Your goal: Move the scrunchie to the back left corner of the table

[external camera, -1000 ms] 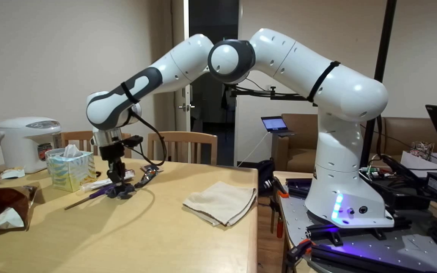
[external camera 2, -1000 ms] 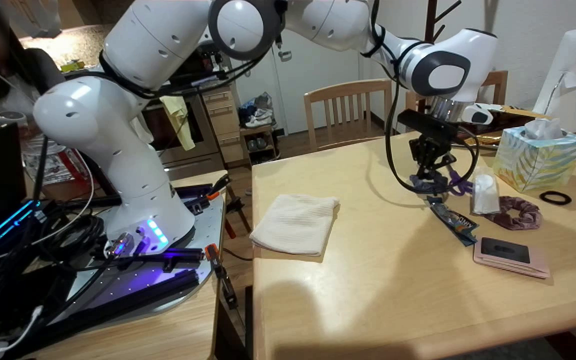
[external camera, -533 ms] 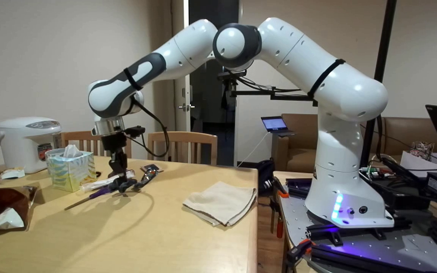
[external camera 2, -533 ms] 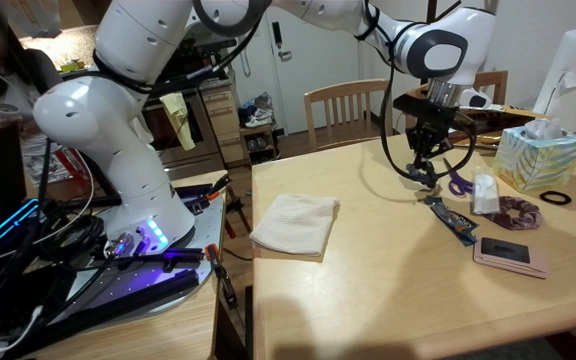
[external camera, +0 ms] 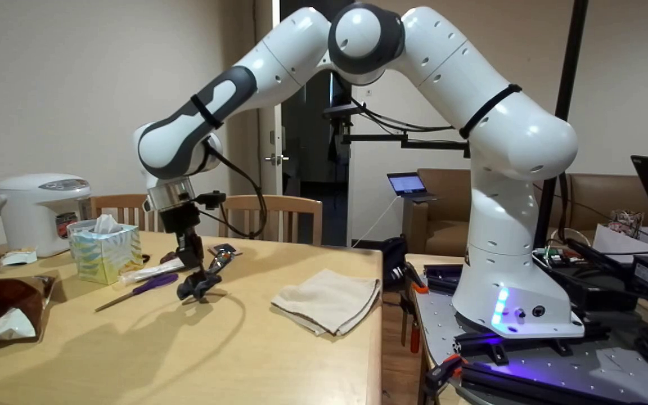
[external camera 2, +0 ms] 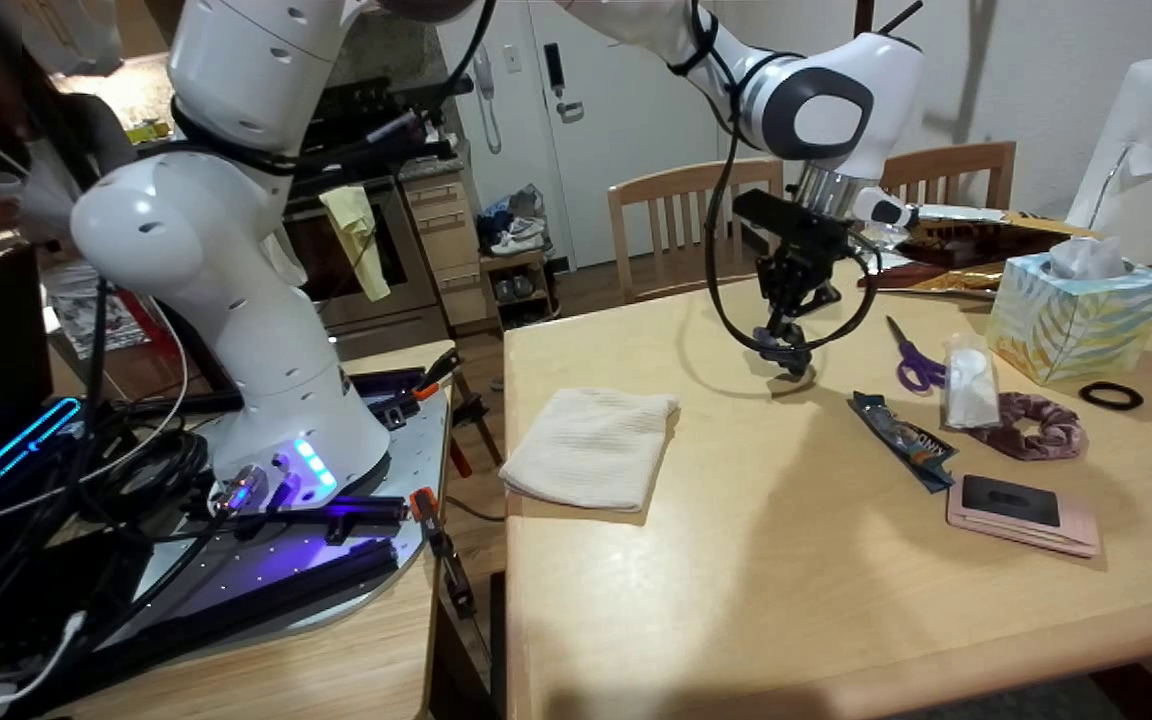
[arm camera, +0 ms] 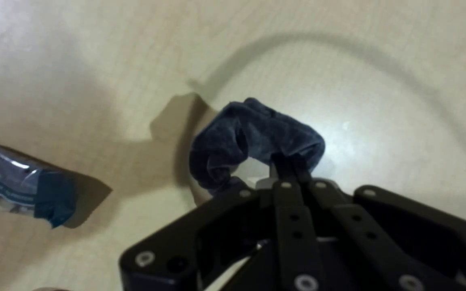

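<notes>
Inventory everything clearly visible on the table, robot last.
Cloth: one, cream, robot end
Held scrunchie: one, navy, in gripper
Scissors: one, purple-handled, beside pouch
Pouch: one, white, beside scissors
Loose scrunchie: one, mauve, beside pouch
Wrapper: one, teal, beside wallet
Wallet: one, pink, beside wrapper
Ring: one, black, beside tissue box
Tissue box: one, multicoloured, beside ring
Bags: count unclear, brownish, far end
Towel roll: one, white, far end
Kettle: one, white, far end
Arm: one, white, over table
Gripper: one, black, over table

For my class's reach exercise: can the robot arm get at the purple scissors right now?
Probably not yet: the tool holds the dark scrunchie and would likely need to release it first. Nothing covers the scissors, so the way looks otherwise free.
</notes>
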You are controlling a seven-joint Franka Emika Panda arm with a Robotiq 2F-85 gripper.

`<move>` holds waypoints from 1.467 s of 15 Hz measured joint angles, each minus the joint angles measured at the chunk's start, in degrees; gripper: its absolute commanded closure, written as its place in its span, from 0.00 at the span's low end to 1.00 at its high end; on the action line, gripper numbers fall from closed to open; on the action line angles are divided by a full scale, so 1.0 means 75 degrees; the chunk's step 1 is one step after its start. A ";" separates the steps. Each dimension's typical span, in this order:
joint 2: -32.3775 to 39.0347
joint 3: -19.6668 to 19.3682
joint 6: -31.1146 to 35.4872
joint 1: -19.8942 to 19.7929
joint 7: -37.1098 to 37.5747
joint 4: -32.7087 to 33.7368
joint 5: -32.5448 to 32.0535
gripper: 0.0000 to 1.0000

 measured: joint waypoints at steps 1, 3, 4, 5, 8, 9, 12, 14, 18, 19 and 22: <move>-0.0171 0.0021 0.0134 0.0082 0.0171 -0.0304 0.0000 0.99; -0.0568 0.0071 0.0460 0.0268 0.0487 -0.0961 0.0000 0.99; -0.0780 0.0098 0.0626 0.0378 0.0652 -0.1298 0.0000 0.99; -0.1000 0.0135 0.0848 0.0496 0.0814 -0.1658 0.0000 0.99; -0.1633 0.0239 0.1823 0.0888 0.1328 -0.2807 0.0000 0.99; -0.1817 0.0274 0.2281 0.1021 0.1496 -0.3207 0.0000 0.99; -0.2178 0.0461 0.3858 0.1338 0.1948 -0.4361 0.0007 0.99; -0.2264 0.0629 0.4739 0.1482 0.2319 -0.5008 0.0039 0.99; -0.2382 0.0798 0.5912 0.1798 0.3231 -0.6078 0.0068 0.99; -0.2438 0.0800 0.6105 0.1886 0.3442 -0.6318 0.0069 0.99; -0.2738 0.0802 0.6516 0.2095 0.3994 -0.7026 0.0072 0.99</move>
